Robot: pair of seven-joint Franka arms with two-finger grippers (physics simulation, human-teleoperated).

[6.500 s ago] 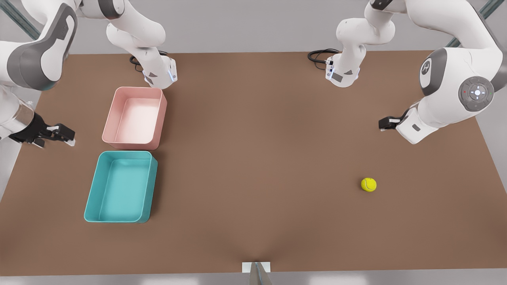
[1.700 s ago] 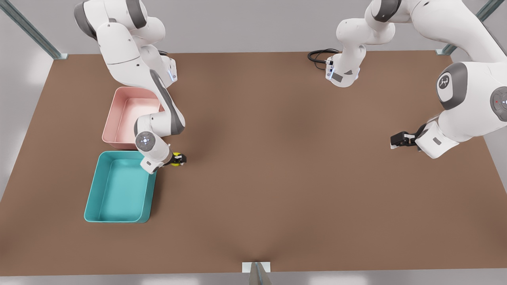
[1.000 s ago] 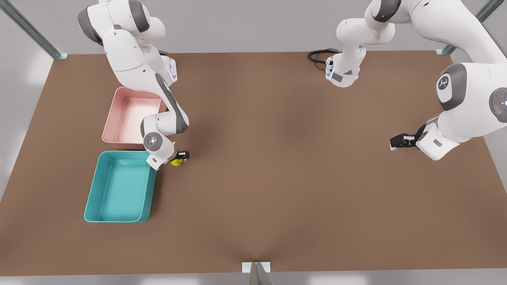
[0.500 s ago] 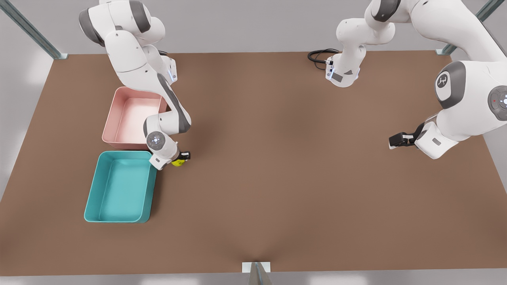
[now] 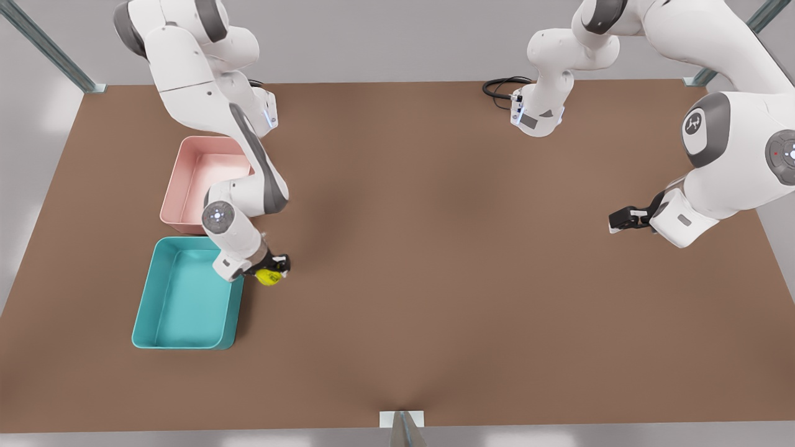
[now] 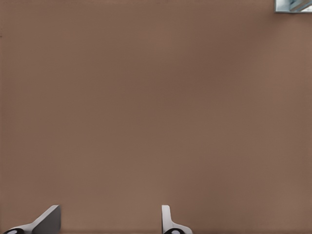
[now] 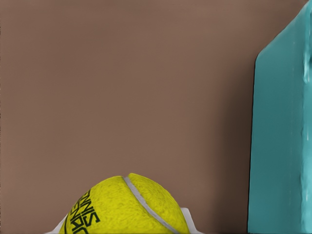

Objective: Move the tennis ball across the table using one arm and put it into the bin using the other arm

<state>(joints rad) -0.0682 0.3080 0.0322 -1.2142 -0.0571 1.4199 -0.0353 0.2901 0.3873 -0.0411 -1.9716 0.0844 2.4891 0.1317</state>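
Holding the tennis ball (image 5: 268,277), the right gripper (image 5: 271,268) sits at the front view's left, its fingers pinched on the ball just beside the teal bin (image 5: 186,295), outside that bin's near wall. The right wrist view has the ball (image 7: 127,205) between the fingertips with the teal bin's wall (image 7: 280,136) close alongside.

Pink bin (image 5: 208,180): behind the right gripper, beyond the teal one.

Table (image 5: 435,261): bare brown surface between the two grippers.

Left gripper (image 5: 624,219): at the front view's right, well apart from the ball, waiting; fingers (image 6: 46,222) spread over bare table, holding nothing.

Progress, as judged: the crossing looks done, since the ball sits at the bin side. Left: carry it over a bin's rim and release.
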